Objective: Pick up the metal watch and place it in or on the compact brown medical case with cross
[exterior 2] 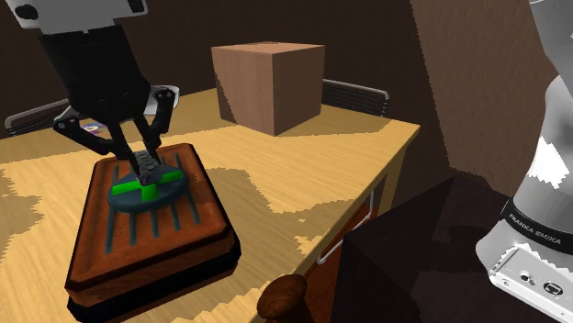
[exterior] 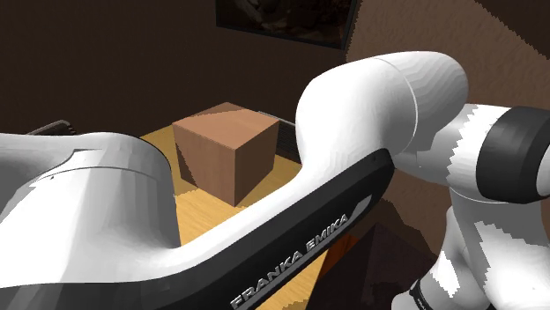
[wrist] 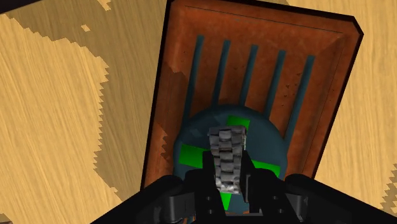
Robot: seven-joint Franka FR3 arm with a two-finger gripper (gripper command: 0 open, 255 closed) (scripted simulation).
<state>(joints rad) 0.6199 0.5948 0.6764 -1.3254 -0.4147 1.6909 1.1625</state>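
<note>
A grey metal link watch is clasped between my black fingers, with its band sticking out past the fingertips. My gripper is shut on it directly over the brown medical case. That case is a flat reddish-brown box with dark ribs and a round dark-blue badge bearing a green cross. In the second exterior view the gripper points down at the case. The watch hangs right at the green cross, touching or almost touching it.
The case lies on a light wooden table. A plain brown cube box stands farther back on the table. Dark chair backs rise behind the table, and a dark round knob sits by its near edge.
</note>
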